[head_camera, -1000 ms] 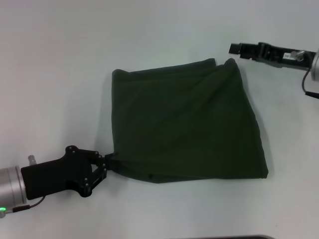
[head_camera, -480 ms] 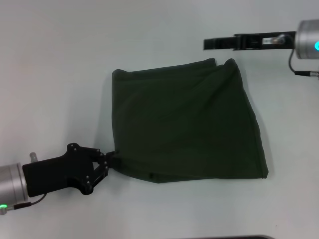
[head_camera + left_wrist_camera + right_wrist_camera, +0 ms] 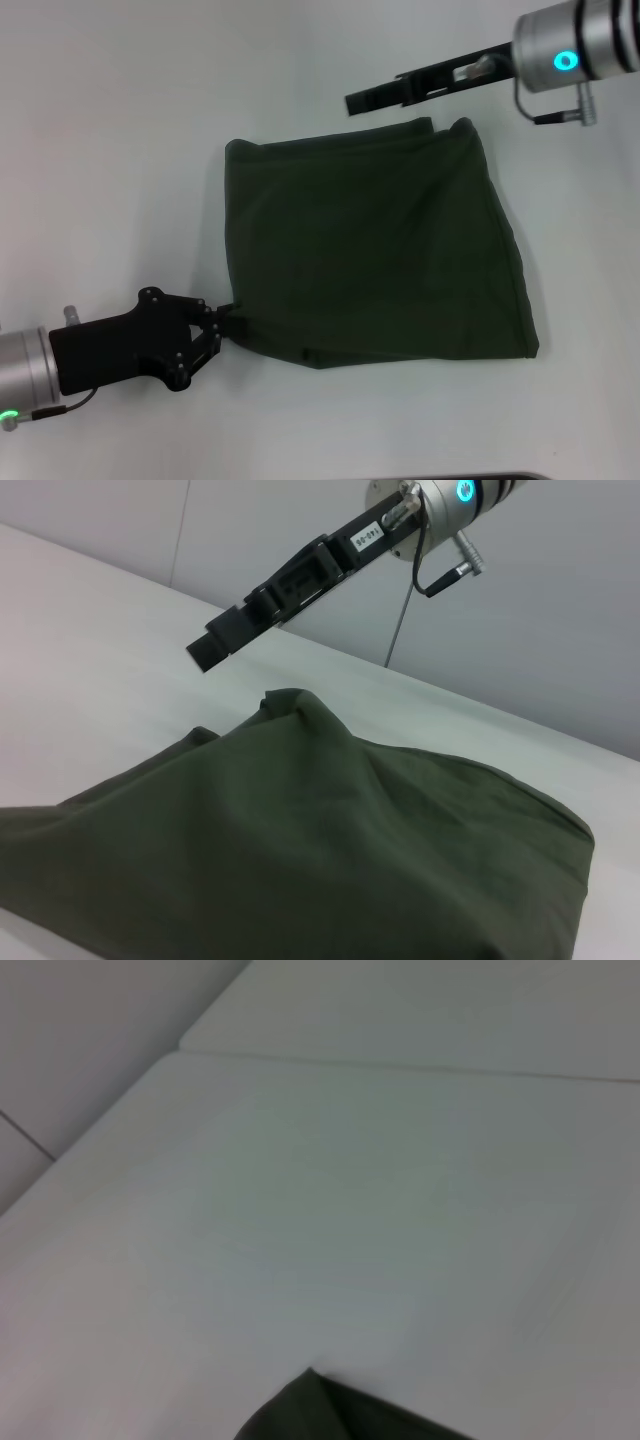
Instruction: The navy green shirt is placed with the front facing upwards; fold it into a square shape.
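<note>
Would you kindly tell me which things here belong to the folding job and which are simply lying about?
Part of the job:
- green shirt, folded, plain side up
- left pincer, shut on the shirt's near left corner
- right pincer, above the table past the shirt's far edge, holding nothing

Just there:
- white table; nothing else lies on it

The navy green shirt (image 3: 370,245) is lying folded and flat in the middle of the bench (image 3: 120,120). The left pincer (image 3: 222,325) is sitting at its near left corner, touching the cloth edge. The right pincer (image 3: 358,102) is hanging just beyond the shirt's far edge, above the bench, apart from the cloth.
</note>
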Controlling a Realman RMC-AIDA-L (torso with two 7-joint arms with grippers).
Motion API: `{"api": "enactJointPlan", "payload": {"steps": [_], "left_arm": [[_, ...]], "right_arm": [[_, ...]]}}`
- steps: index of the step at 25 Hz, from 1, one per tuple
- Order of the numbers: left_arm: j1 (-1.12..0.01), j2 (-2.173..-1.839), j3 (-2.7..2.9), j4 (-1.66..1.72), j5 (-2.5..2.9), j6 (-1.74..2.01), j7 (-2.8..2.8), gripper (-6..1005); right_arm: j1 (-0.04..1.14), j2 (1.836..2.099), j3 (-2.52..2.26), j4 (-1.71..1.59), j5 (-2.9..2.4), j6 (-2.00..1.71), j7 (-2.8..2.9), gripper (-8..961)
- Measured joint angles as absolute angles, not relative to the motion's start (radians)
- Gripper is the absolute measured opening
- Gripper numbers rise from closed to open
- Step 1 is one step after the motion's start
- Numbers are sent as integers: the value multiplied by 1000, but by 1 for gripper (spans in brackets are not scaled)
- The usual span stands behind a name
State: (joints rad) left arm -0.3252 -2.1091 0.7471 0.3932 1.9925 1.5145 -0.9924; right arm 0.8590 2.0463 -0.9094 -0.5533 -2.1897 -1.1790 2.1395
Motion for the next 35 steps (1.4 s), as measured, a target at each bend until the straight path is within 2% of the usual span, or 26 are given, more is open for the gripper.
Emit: {"api": "enactJointPlan", "payload": {"steps": [7, 20, 23, 35], "left_arm": [[-325, -2109, 747, 389, 1992, 1514, -992, 41], [-325, -2111, 747, 390, 1992, 1513, -992, 42], [-325, -2111, 747, 390, 1992, 1512, -991, 42], [-324, -2111, 747, 389, 1992, 1512, -986, 43]], "right_arm": [[877, 2084, -1013, -544, -2194, -1135, 2154, 705], [895, 2092, -1052, -503, -2185, -1134, 2164, 704], [899, 2094, -1064, -503, -2184, -1136, 2176, 649], [907, 2094, -1088, -503, -2182, -1125, 2178, 187]]}}
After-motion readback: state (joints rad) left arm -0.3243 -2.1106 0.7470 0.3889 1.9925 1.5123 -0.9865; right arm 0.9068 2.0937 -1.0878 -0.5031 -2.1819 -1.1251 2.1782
